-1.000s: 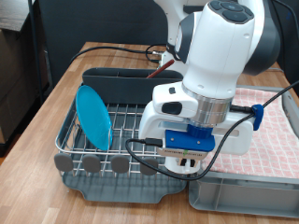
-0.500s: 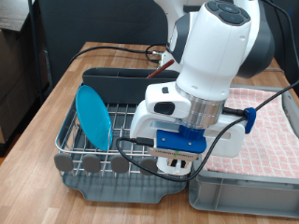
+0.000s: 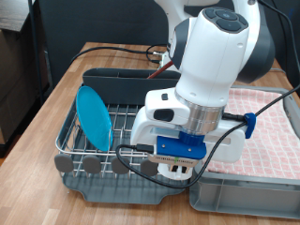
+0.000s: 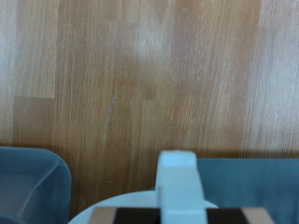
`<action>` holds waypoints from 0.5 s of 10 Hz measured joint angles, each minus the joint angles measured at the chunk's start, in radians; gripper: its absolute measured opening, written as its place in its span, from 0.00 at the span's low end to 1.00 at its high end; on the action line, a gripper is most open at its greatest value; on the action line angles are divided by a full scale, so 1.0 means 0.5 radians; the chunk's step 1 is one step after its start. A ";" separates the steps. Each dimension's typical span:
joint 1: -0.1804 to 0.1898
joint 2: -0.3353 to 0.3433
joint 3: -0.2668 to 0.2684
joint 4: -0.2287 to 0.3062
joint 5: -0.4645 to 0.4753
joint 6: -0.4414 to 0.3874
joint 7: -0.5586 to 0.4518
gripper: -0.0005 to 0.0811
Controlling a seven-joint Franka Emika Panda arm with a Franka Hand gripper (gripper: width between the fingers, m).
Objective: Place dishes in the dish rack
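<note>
Light-blue plate (image 3: 94, 116) upright in dish rack (image 3: 70, 141) — pincer (image 3: 178, 169) nearby, low.

- Light-blue plate (image 3: 94, 116) stands upright at the dish rack's (image 3: 89, 150) left end, blocking that side.
- Open wire slots run mid-frame to its right.
- Bare bench (image 3: 56, 89) lies free at upper left.
- Grey crate (image 3: 246, 194) fills lower right.

One light-blue plate (image 3: 94, 116); one wooden spoon (image 3: 162, 64); one dish rack (image 3: 89, 152); one gripper (image 3: 176, 172)
</note>
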 joint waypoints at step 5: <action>-0.007 0.048 0.000 0.007 0.010 0.051 0.000 0.09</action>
